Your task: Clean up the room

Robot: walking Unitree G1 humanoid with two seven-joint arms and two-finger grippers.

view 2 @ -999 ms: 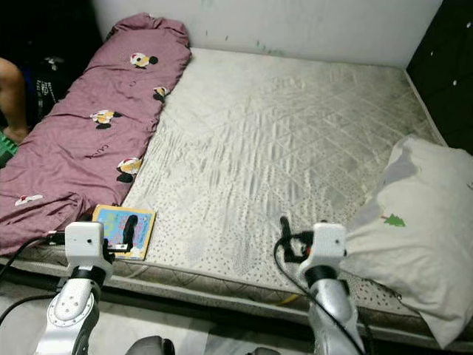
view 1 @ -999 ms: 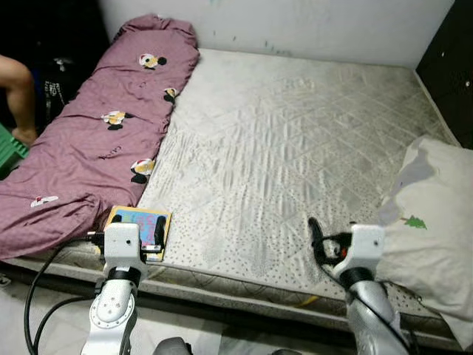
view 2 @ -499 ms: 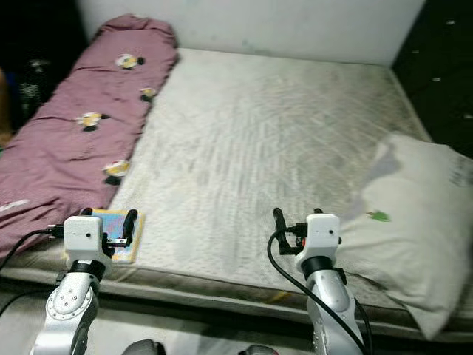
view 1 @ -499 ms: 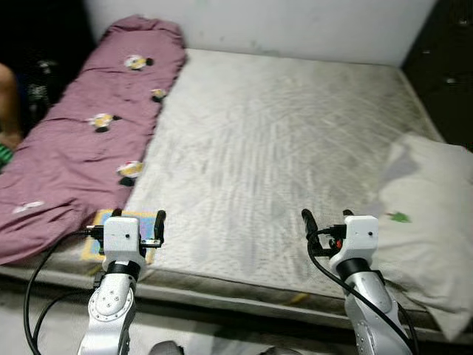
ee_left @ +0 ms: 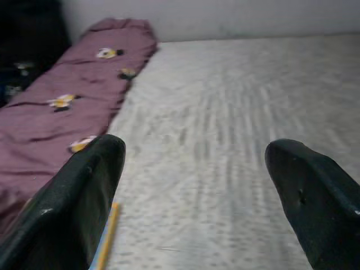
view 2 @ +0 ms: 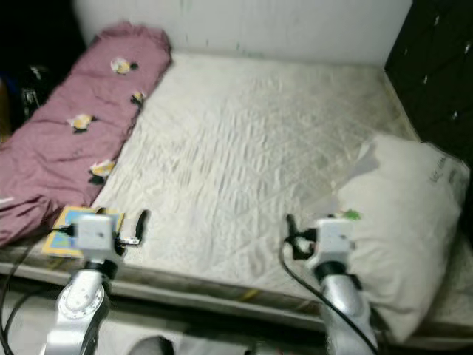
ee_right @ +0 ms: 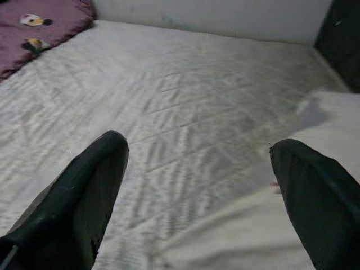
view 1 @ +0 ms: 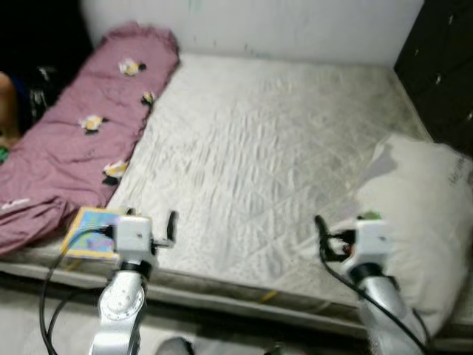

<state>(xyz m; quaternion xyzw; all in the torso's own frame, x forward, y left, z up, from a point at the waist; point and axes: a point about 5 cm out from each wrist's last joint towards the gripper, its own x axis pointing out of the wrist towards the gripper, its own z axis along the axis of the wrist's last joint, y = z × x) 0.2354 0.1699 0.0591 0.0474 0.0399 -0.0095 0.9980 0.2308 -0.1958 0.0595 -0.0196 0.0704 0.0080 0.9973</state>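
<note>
The view has swung rightward along the bed's (view 1: pixel 281 133) front edge; both end effectors, left (ee_left: pixel 197 191) and right (ee_right: pixel 197 191), stay spread and empty, the book (view 1: pixel 89 231) and pillow (view 1: pixel 421 214) untouched.

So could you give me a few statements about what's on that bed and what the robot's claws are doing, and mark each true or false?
1. A white pillow lies on the robot's right side of the mattress. True.
2. The purple quilt covers the whole mattress. False: it lies bunched along the left edge.
3. The left gripper is open and holds nothing. True.
4. The right gripper grips the pillow. False: it is open and holds nothing.
5. A colourful book lies at the near left corner. True.
</note>
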